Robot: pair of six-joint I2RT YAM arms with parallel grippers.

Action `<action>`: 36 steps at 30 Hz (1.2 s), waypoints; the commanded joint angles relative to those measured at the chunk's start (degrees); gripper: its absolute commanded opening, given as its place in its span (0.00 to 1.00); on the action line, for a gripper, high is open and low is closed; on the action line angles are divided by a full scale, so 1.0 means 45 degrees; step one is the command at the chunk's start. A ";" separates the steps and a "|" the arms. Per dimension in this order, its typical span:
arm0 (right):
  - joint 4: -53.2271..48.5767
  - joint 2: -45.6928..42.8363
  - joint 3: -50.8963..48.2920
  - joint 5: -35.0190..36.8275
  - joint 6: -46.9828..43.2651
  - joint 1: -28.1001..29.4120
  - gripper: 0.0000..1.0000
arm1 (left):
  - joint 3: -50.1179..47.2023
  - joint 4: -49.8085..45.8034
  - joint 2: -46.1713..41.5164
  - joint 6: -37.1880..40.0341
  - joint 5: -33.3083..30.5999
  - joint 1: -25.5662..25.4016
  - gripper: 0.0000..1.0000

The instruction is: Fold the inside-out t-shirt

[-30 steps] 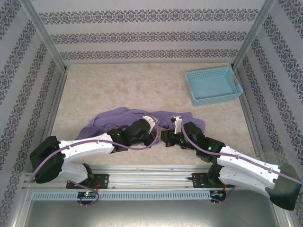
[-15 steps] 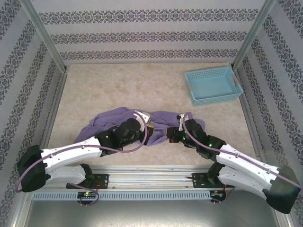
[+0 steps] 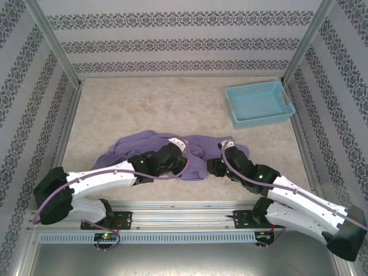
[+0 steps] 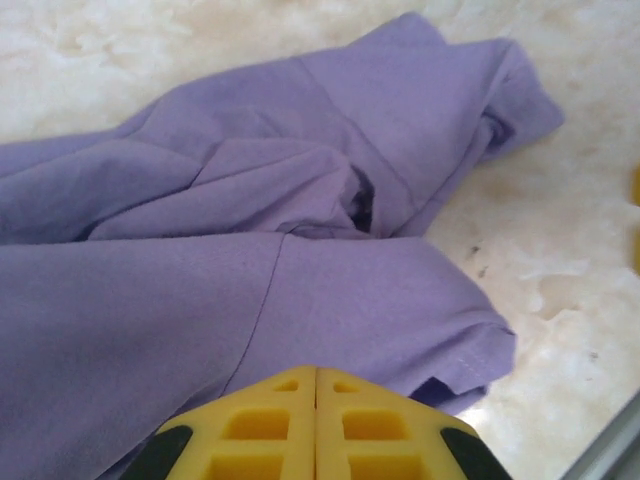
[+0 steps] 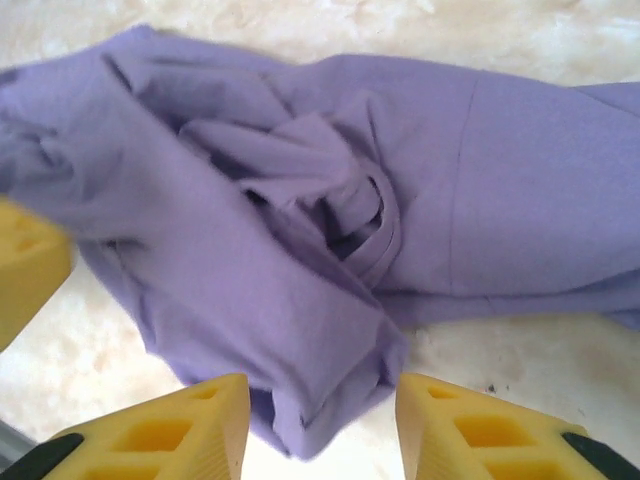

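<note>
Purple t-shirt (image 3: 137,141) lies bunched on the desk (image 3: 172,106), left end effector (image 4: 316,420) pressed together (right end effector (image 5: 320,405) apart over a fold)

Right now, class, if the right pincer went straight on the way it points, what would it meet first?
The right pincer, jaws open, would probably meet the bunched edge of the purple t-shirt first; depth is unclear.

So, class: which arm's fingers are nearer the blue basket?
Right. The right fingers hover at the t-shirt's right end, nearer the basket; the left fingers are over its middle, further left.
</note>
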 commanded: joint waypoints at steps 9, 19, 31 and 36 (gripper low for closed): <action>0.1366 0.4137 0.0693 0.1825 0.0485 0.3714 0.42 | -0.0250 -0.0816 0.0823 -0.1921 0.0037 0.1842 0.25; 0.1817 0.7198 0.1838 0.3847 -0.1237 0.1905 0.39 | -0.1028 -0.0503 0.1328 -0.2419 0.1093 0.3236 0.26; 0.1764 0.8847 0.2371 0.2804 -0.2587 0.1039 0.48 | -0.1368 -0.0289 0.1574 -0.2463 0.1122 0.3508 0.28; 0.1886 0.8987 0.2154 0.3064 -0.2483 0.0991 0.48 | -0.1308 -0.0420 0.1787 -0.2446 0.1142 0.3780 0.28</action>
